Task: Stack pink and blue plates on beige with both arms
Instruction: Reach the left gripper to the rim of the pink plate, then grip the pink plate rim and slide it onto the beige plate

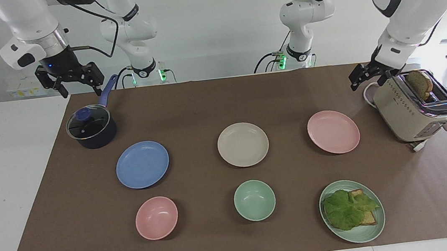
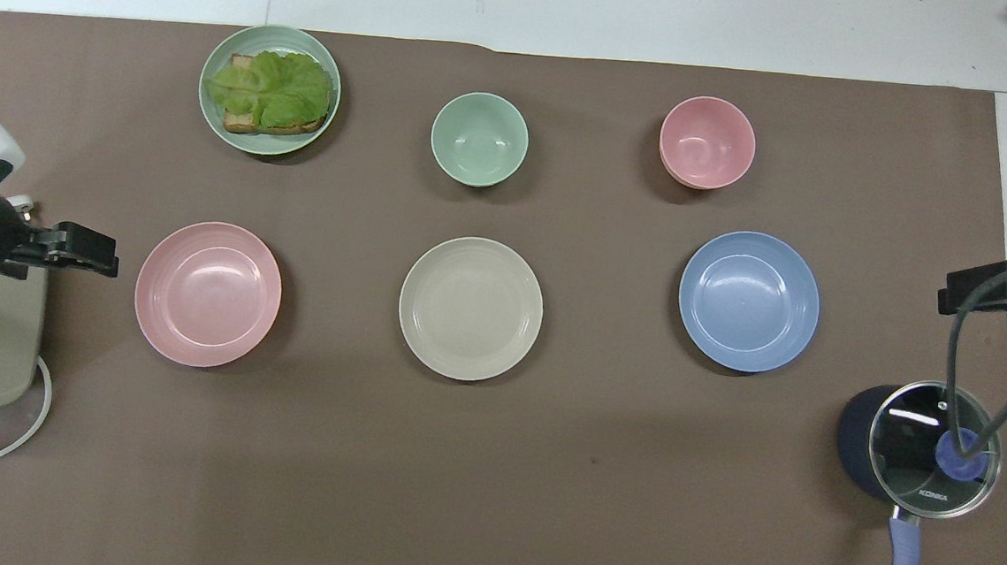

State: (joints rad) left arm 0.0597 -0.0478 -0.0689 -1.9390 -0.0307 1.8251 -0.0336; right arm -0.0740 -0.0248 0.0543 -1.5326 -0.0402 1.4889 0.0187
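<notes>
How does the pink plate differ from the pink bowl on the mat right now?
The pink plate is wide and shallow; the pink bowl is smaller across and deeper. The pink plate lies toward the left arm's end of the table, beside the toaster; the pink bowl lies toward the right arm's end, farther from the robots. Both are pale pink, upright, empty and untouched.
</notes>
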